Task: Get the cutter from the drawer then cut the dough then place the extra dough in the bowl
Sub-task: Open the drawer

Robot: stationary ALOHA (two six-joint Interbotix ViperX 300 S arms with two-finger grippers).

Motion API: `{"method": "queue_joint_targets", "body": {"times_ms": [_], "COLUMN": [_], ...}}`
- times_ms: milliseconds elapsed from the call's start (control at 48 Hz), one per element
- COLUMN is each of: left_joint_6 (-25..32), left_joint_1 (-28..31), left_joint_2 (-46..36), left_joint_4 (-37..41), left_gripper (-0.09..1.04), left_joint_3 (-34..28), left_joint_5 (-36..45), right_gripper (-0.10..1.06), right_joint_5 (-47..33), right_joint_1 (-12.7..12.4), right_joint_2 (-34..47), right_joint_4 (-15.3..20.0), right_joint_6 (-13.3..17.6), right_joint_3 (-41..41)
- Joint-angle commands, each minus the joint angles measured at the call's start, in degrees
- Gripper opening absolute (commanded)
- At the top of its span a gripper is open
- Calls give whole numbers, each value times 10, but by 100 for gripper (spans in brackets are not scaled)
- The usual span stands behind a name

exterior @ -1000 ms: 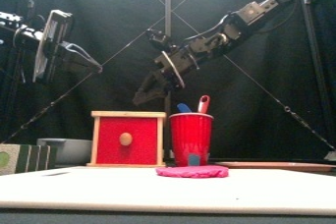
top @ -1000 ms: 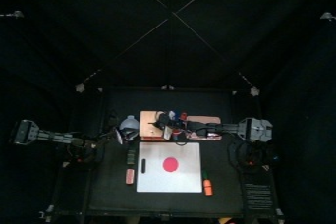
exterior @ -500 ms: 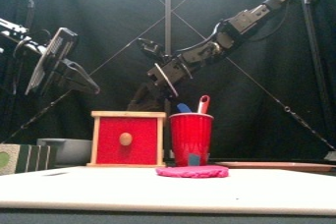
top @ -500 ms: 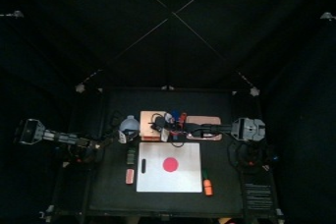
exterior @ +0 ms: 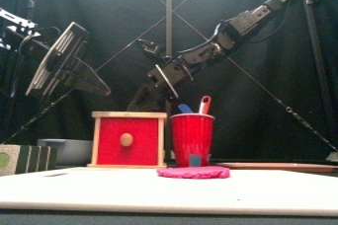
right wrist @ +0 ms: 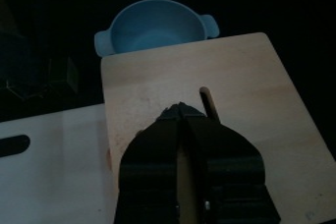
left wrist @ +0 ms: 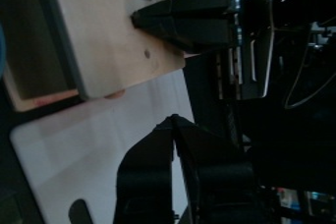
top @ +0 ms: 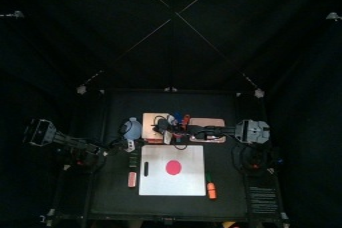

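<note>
My left pincer (left wrist: 171, 121) hangs clenched on nothing, high over the left of the table (top: 114, 202). The blue-grey bowl (exterior: 66, 150) sits just beside the wooden box (exterior: 128, 117), whose shut red drawer front (exterior: 128, 140) faces the table's front edge. My right pincer (right wrist: 184, 111), clenched and empty, hovers over the box top. The red cup (exterior: 192, 138) stands right of the box. The dough (top: 170, 166) lies flat on the white board (top: 189, 188), with bare margin all round.

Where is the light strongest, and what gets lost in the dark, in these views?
Top view: the white cutting board is the brightest patch; the table around it sinks into black. Front view: the red cup and wooden box are evenly lit against the dark curtain. Right wrist view: the right tool is a dark silhouette over the pale box top.
</note>
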Motion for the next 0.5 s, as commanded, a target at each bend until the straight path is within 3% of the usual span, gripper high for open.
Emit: {"method": "queue_joint_targets", "body": {"times_ms": [21, 188, 500], "left_joint_6": [-41, -93, -101], "left_joint_1": [-10, -11, 8], "left_joint_2": [17, 64, 164], "left_joint_4": [3, 4, 15], "left_gripper": [56, 67, 68], "left_joint_3": [-20, -37, -90], "left_joint_5": [-3, -4, -5], "right_gripper": [4, 3, 4], "right_joint_5": [10, 11, 11], "right_joint_1": [0, 0, 0], "right_joint_2": [-11, -10, -11], "right_joint_4": [-1, -1, -1], "right_joint_6": [2, 0, -1], "right_joint_3": [-3, -4, -4]}}
